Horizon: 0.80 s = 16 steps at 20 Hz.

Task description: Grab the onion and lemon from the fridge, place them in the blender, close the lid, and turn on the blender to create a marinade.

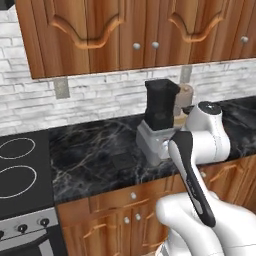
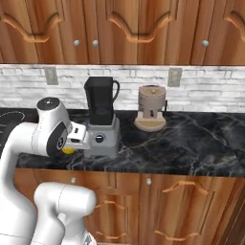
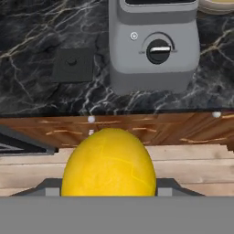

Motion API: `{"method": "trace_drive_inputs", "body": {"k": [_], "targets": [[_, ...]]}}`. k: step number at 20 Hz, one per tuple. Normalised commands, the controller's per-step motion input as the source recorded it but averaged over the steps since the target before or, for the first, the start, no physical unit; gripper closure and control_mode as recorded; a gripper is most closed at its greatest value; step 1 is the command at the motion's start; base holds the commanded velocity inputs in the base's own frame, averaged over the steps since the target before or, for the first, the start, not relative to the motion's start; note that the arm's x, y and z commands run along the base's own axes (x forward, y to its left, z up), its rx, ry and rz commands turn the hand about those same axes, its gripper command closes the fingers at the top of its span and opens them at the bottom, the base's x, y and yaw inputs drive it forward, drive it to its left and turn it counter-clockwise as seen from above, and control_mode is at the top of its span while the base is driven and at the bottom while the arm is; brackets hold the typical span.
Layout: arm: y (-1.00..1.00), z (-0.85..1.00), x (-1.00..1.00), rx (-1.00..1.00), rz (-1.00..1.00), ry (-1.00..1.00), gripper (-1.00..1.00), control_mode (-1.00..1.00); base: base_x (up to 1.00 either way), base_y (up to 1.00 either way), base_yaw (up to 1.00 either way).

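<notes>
gripper [image 3: 109, 192]: closed on the lemon [image 3: 109, 164], which sits between the two fingers at the bottom of the hand view; fingertips mostly hidden behind the fruit (dark edges show either side)
lemon, other views: small yellow patch [image 2: 68, 150] under the wrist in the right base view, just left of the blender base
gripper height: in front of the counter [image 1: 90, 150] edge, well above it; the hand view looks down across the cabinet front and drawer fronts toward the blender
blender [image 2: 101, 119]: on the black marble counter against the white brick backsplash; grey boxy base, dark squarish jar on top with a handle on its right side in the right base view
blender knob [image 3: 158, 50]: round, dark, on the front of the base, small button up and left of it
blender lid: a flat dark square [image 3: 73, 64] lies on the counter left of the base, apart from it (looks like the lid, can't confirm)
jar top: can't tell whether open or covered
coffee machine [image 2: 151, 107]: tan, to the right of the blender, near but not touching
stove [image 1: 17, 170]: black cooktop at the left end of the counter, knobs below
cabinets: wooden upper doors above, wooden drawers and doors below the counter
</notes>
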Motion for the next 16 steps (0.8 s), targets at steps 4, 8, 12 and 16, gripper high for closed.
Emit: {"method": "trace_drive_inputs", "body": {"k": [4, 8, 12, 16], "targets": [[0.00, 0.00, 0.00, 0.00, 0.00, 0.00, 1.00, 1.00, 0.44, -0.16, 0.13], [0.00, 0.00, 0.00, 0.00, 0.00, 0.00, 1.00, 1.00, 0.36, -0.17, 0.09], [0.00, 0.00, 0.00, 0.00, 0.00, 0.00, 1.00, 1.00, 0.17, -0.26, 0.07], [-0.33, 0.61, 0.43, 0.03, 0.09, -0.18, 1.00, -1.00, 0.00, 0.00, 0.00]]}}
